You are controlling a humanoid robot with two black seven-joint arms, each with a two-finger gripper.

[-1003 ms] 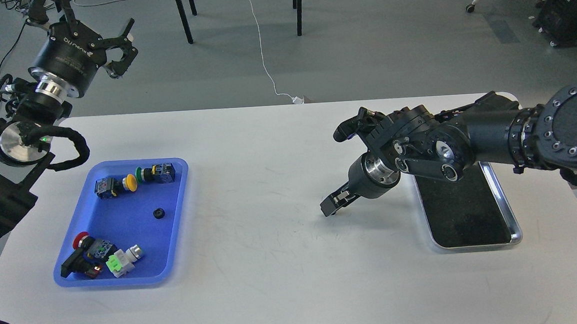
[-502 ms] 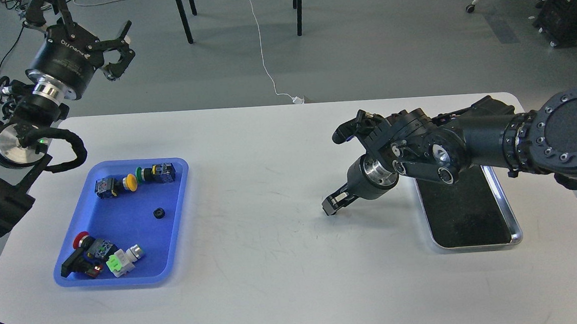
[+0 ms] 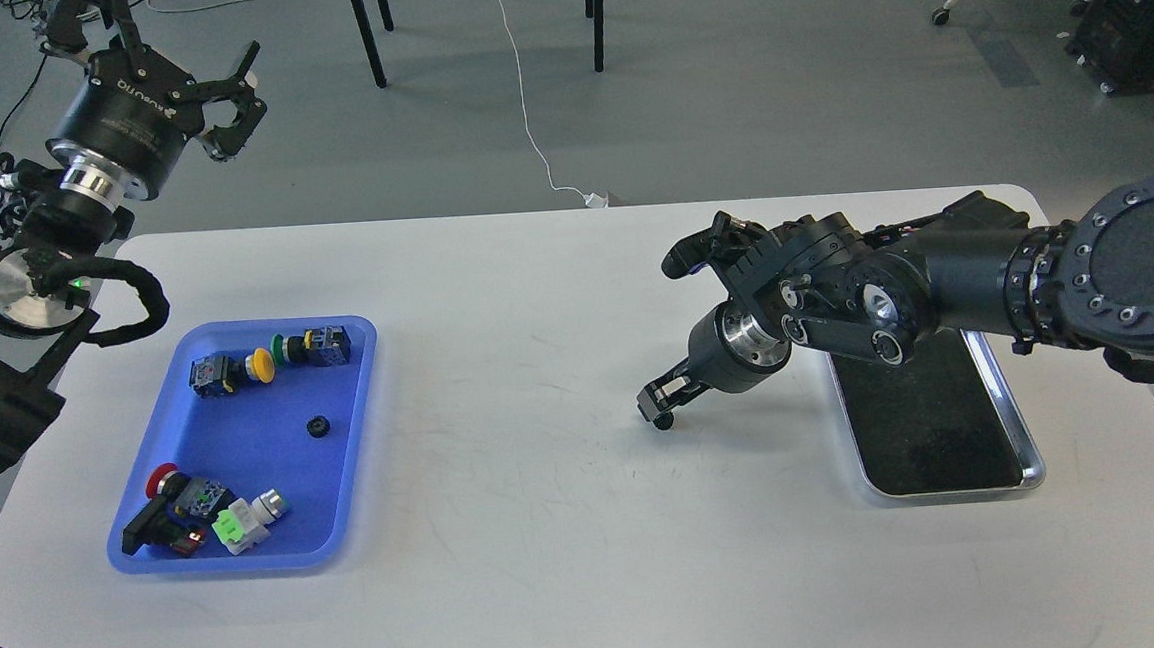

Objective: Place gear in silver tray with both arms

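Between the blue tray (image 3: 244, 447) on the left and the silver tray (image 3: 1011, 408) on the right, a broad bare stretch of the white table (image 3: 529, 527) is being left open. Near the right end of that stretch the right gripper (image 3: 657, 404) is being held low, just above the tabletop and well short of the silver tray's left rim; a small dark round piece (image 3: 663, 421) is showing at its tip, but whether it is being gripped, and how far the fingers are parted, cannot be told. The silver tray's far end is being covered by the right arm (image 3: 935, 282), while its near end is lying close to the table's right edge. The left gripper (image 3: 228, 110) is being held high beyond the table's far left corner, fingers spread wide and holding nothing. A small black gear (image 3: 318, 427) is lying in the blue tray among push-button switches (image 3: 268, 355). The left arm (image 3: 24, 288) is being cut off by the frame's left edge.
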